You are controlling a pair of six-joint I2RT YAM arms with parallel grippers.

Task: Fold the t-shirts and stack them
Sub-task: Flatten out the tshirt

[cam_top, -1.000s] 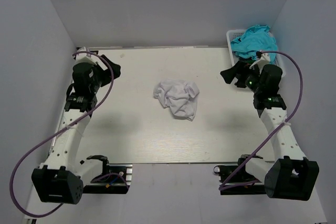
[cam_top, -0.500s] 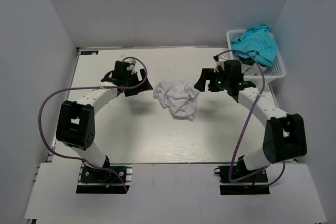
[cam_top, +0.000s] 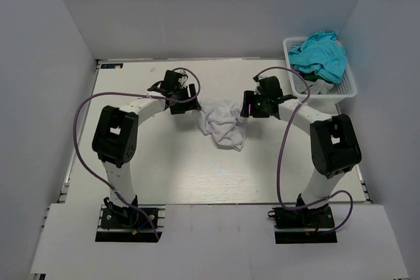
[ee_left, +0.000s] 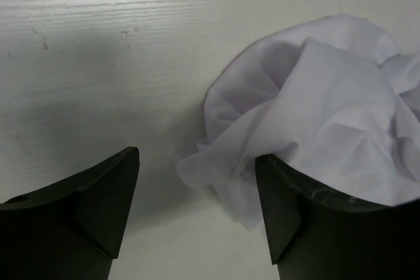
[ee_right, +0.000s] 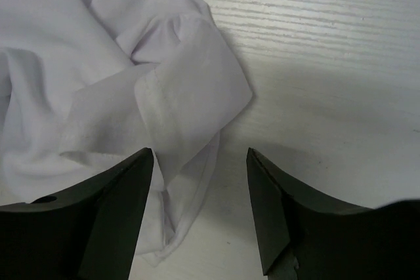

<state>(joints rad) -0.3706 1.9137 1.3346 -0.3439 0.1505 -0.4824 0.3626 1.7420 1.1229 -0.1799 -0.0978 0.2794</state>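
Barely begun: the t-shirt lies crumpled mid-frame on the counter, unfolded; left end effector and right end effector flank it, jaws apart, gripping nothing; folding and stacking all remain

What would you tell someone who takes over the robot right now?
Left claw: open, low at the left edge of the white t-shirt, nothing gripped.
Right claw: open, low at the shirt's right edge, nothing gripped.
The shirt lies crumpled in the middle of the table. Teal clothing sits in the basket at the far right corner.
Done: nothing folded yet.
Left: grip, spread, fold, stack.
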